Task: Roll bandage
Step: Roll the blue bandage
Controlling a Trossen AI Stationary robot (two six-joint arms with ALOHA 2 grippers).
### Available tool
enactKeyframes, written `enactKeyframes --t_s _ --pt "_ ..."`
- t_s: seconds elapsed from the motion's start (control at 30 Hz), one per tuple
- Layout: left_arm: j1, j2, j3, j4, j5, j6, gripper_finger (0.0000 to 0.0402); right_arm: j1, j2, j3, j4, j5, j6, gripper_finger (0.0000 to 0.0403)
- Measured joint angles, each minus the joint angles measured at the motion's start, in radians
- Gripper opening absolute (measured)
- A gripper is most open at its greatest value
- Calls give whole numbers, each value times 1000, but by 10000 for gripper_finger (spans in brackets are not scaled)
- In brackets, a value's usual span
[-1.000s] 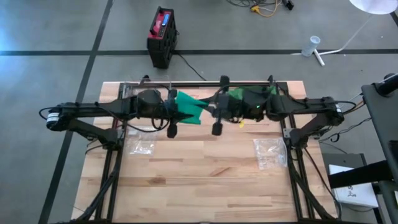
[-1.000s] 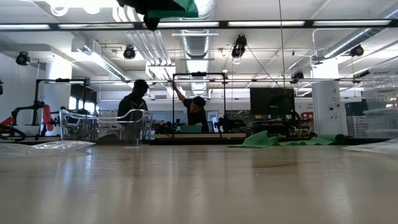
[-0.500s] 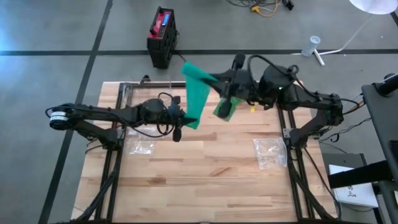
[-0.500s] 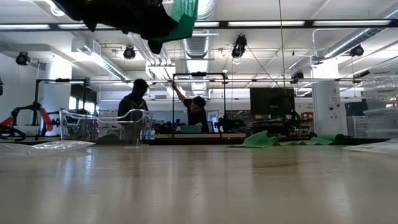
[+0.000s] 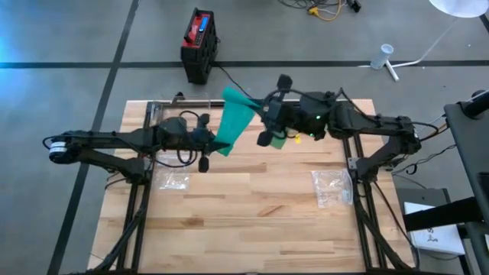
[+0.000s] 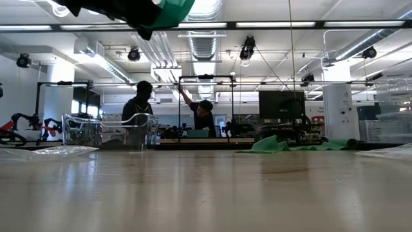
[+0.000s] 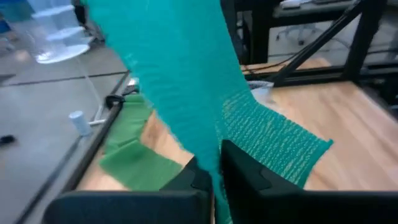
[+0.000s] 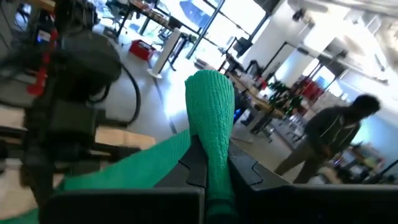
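- I've got the green bandage (image 5: 233,122) stretched in the air between both arms, upper middle of the overhead frame, above the far half of the tabletop (image 5: 252,221).
- My left end effector (image 5: 205,143) sits left of centre in the overhead frame, fingers clamped shut on the lower end of the bandage; on its wrist camera the strip (image 7: 186,81) runs up from between the two dark fingers (image 7: 249,177).
- My right end effector (image 5: 267,114) is just right of the bandage's upper end, also pinched shut on it; its wrist camera shows the fabric (image 8: 211,112) folded over and squeezed between the fingers (image 8: 245,168).
- From table height, a bit of green cloth (image 6: 168,9) and dark arm parts hang at the top left of the frame, well clear of the tabletop.
- More green fabric (image 6: 290,145) lies on the far edge of the tabletop, right of centre in that level view.
- Two clear plastic bags rest on the tabletop in the overhead frame: one at the left (image 5: 173,179), one at the right (image 5: 333,187).
- Two people (image 6: 138,106) stand in the room behind, centre left of the level view.
- A red and black box (image 5: 199,42) sits on the floor, top of the overhead frame.
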Motion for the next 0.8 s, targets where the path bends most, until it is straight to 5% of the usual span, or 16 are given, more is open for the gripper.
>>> enactKeyframes --t_s 0.37,0.8 --pt "1 -108 -8 -86 -176 144 175 -2 -2 -146 170 -92 -150 10" --pt "-1 -185 54 -236 -190 171 320 -2 -3 -154 153 -102 -149 9"
